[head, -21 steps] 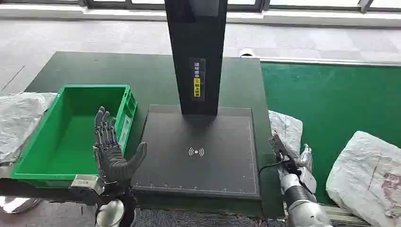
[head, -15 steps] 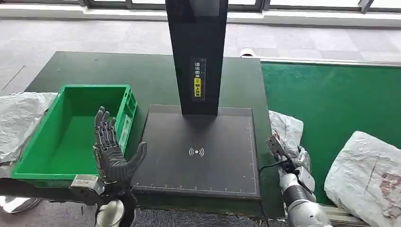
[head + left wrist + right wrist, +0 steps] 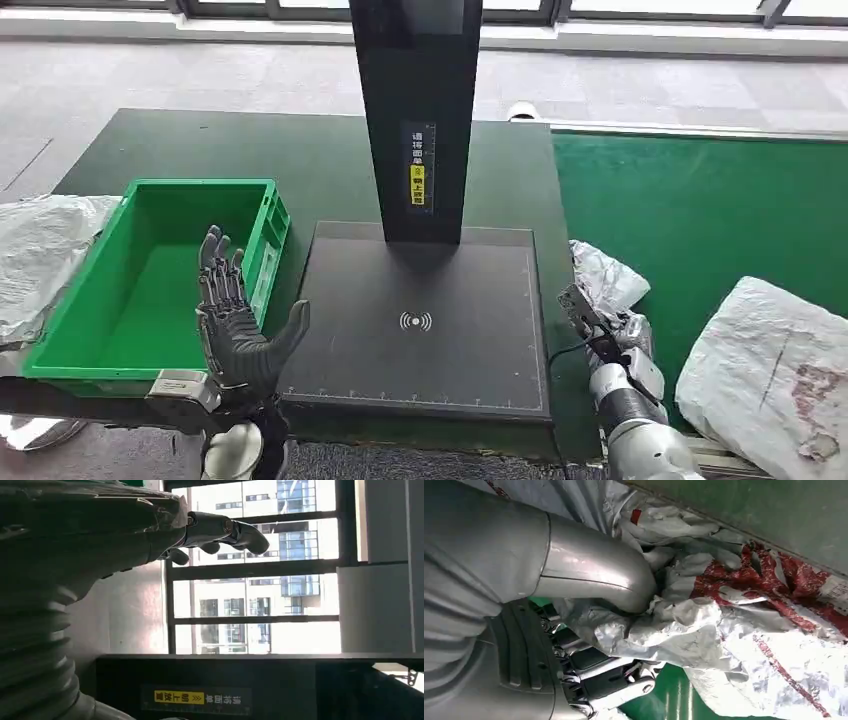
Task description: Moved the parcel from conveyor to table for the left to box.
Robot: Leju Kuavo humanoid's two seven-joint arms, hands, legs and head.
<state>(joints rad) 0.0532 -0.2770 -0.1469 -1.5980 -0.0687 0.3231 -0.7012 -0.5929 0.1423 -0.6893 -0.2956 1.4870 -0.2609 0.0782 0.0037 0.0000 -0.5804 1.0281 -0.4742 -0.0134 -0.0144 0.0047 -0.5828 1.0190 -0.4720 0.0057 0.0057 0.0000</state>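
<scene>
Left side of bench: green crate sits at the front left corner. Left hand held upright just right of the crate, palm up, fingers spread, holding nothing. Centre: black scanner pad with its post. Right: parcel, a crumpled white bag, lies on the green conveyor beside the bench's right edge; right hand has thumb and fingers closed into its folds. A second bag lies further right. Judgement: bag is slack, so lift clear of the edge before swinging over the pad; keep grip deep in the folds.
</scene>
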